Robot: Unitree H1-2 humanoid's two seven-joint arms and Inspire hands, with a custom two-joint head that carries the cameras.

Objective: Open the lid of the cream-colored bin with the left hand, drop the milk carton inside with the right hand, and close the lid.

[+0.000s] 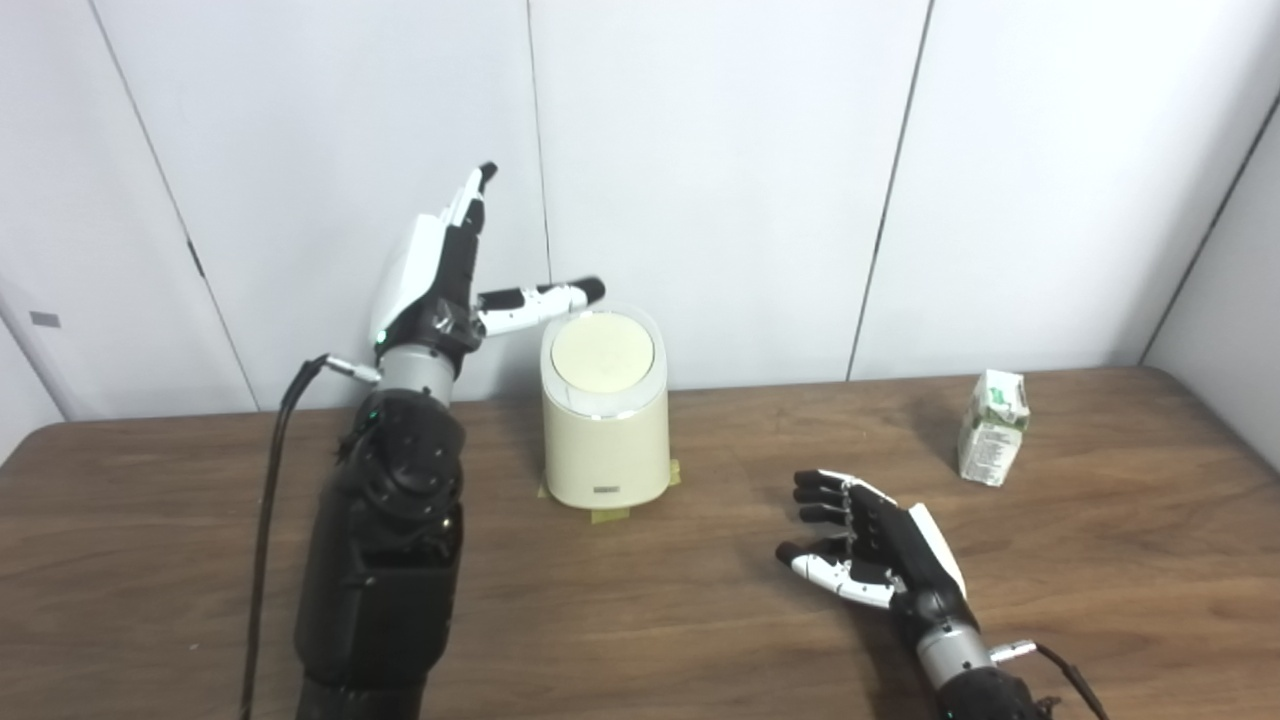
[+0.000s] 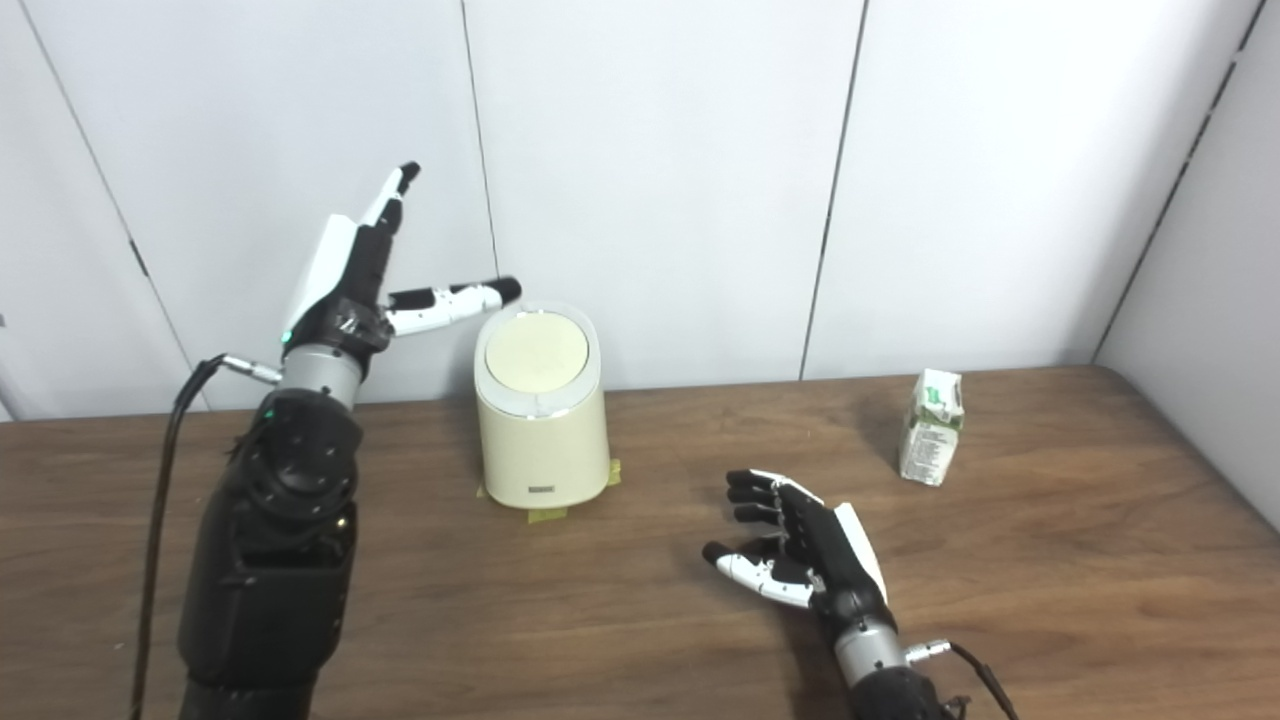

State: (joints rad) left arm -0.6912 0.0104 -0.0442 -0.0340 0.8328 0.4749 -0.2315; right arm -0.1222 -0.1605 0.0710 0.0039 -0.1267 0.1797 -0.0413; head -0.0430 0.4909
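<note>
left hand (image 1: 432,275) raised, spread, beside closed cream bin (image 1: 604,425); right hand (image 1: 872,548) spread, empty, short of milk carton (image 1: 993,428).

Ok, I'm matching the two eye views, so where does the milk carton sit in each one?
Left eye view: milk carton upright at far right on the table.
Right eye view: milk carton, same spot, slightly nearer centre.
Shared landmark: the cream-colored bin, left of centre in both.

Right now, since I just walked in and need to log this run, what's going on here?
A humanoid robot works at a brown wooden table. Its left hand is raised, open, beside the cream-colored cylindrical bin, whose round lid is shut. Its right hand hovers open, empty, low over the table. The small white-and-green milk carton stands untouched to the right.
</note>
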